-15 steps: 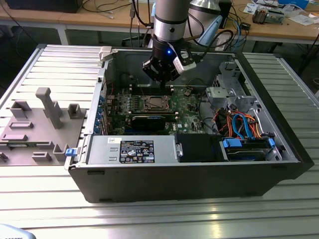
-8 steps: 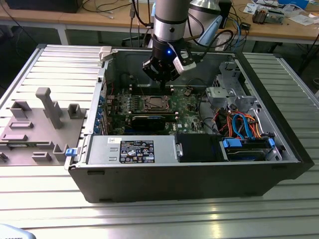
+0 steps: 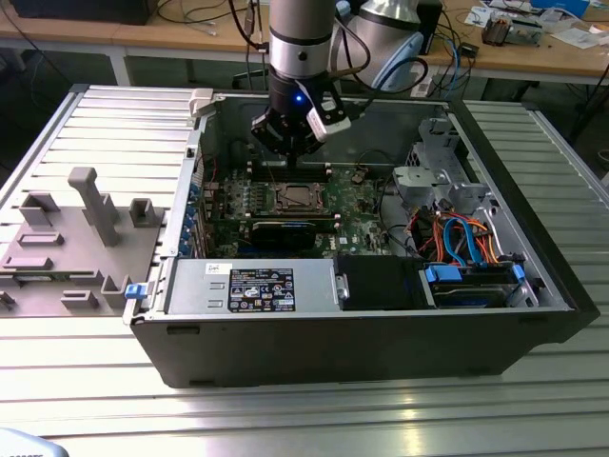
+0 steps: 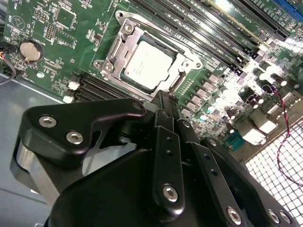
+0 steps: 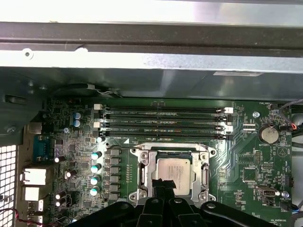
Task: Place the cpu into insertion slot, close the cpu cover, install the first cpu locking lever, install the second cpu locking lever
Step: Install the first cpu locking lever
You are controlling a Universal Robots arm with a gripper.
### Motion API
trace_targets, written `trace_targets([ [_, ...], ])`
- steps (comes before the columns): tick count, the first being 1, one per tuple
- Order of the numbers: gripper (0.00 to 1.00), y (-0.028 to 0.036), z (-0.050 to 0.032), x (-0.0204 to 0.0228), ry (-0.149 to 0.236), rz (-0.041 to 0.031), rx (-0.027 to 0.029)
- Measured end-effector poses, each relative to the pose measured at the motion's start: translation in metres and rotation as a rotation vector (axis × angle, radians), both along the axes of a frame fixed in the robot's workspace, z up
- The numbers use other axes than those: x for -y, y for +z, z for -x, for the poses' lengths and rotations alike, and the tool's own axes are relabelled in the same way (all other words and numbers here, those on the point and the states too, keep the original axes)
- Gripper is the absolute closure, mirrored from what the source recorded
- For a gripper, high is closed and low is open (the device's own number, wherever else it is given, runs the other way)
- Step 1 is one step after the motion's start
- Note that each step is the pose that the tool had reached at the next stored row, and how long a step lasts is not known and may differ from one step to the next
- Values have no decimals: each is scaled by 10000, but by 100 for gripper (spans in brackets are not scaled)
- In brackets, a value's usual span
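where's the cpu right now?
The cpu sits in the insertion slot on the green motherboard, with the silvery cpu cover framing it. In both wrist views it lies beside the long memory slots, just beyond the pincer.

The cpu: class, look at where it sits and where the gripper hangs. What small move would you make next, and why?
Probably a short descent toward the socket's edge. The cpu already lies in the insertion slot with the cpu cover framing it, so the seating looks done, while the gripper hangs just above the board without touching anything.
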State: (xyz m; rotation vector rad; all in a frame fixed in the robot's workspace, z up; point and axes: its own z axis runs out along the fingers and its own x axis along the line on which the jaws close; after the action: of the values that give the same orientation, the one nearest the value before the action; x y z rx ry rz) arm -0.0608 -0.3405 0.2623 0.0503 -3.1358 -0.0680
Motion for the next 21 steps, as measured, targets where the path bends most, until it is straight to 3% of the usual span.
trace_targets([
  [21,89,0,96,-18,0,0,0],
])
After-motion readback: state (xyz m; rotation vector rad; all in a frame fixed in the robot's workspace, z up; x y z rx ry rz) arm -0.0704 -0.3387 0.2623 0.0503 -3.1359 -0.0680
